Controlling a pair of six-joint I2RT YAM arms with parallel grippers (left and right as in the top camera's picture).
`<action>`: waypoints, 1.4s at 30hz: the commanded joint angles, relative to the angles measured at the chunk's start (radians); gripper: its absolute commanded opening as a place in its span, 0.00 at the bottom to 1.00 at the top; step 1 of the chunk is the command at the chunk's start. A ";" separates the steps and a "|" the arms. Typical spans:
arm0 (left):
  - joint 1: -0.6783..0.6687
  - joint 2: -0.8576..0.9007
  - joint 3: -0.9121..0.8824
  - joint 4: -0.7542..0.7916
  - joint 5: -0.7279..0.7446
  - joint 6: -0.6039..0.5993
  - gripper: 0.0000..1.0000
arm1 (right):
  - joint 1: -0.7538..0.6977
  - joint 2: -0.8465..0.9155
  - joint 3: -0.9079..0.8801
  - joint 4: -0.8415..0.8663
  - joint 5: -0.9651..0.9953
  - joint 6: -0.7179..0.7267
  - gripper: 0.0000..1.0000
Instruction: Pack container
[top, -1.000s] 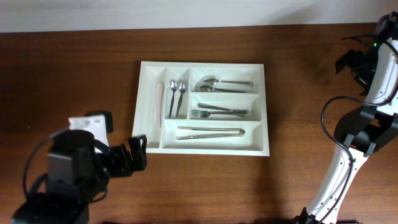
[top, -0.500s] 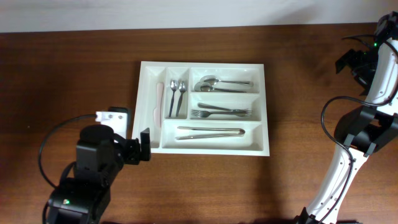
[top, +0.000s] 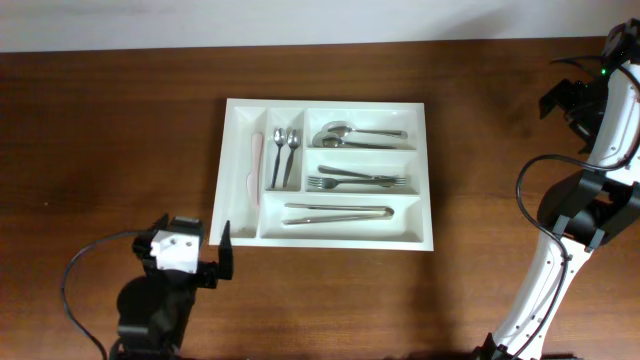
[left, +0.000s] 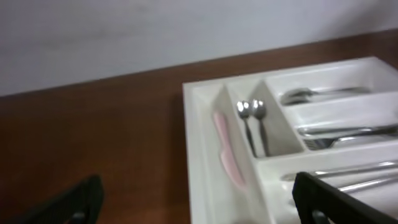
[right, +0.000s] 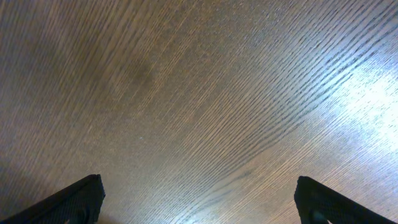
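Note:
The container (top: 420, 175), a white five-compartment cutlery tray, lies at the table's centre. It holds a pink knife (top: 255, 165) in the leftmost narrow slot and two small spoons (top: 285, 155) in the narrow slot beside it. The three wide slots hold spoons (top: 355, 133), forks (top: 355, 180) and long silver utensils (top: 340, 213). My left gripper (top: 192, 240) is open and empty, just off the tray's front-left corner, facing it. The left wrist view shows the tray (left: 199, 118) between the spread fingers (left: 199, 205). My right gripper (top: 572, 98) is open and empty at the far right; its wrist view (right: 199, 199) shows only bare wood.
The wooden table (top: 110, 130) runs back to a pale wall along the far edge. The right arm's white links and black cable (top: 545, 250) stand at the right side of the table.
My left arm has moved lower and turned, so its open fingers now face the tray's front-left corner. The right arm and the cutlery have not moved.

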 joint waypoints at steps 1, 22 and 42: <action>0.034 -0.089 -0.101 0.051 0.037 0.027 0.99 | 0.002 -0.028 0.018 -0.002 -0.002 0.000 0.99; 0.034 -0.334 -0.333 0.153 0.037 0.023 0.99 | 0.002 -0.028 0.018 -0.002 -0.002 0.000 0.99; 0.034 -0.333 -0.333 0.153 0.037 0.023 0.99 | 0.002 -0.028 0.018 -0.002 -0.002 0.000 0.99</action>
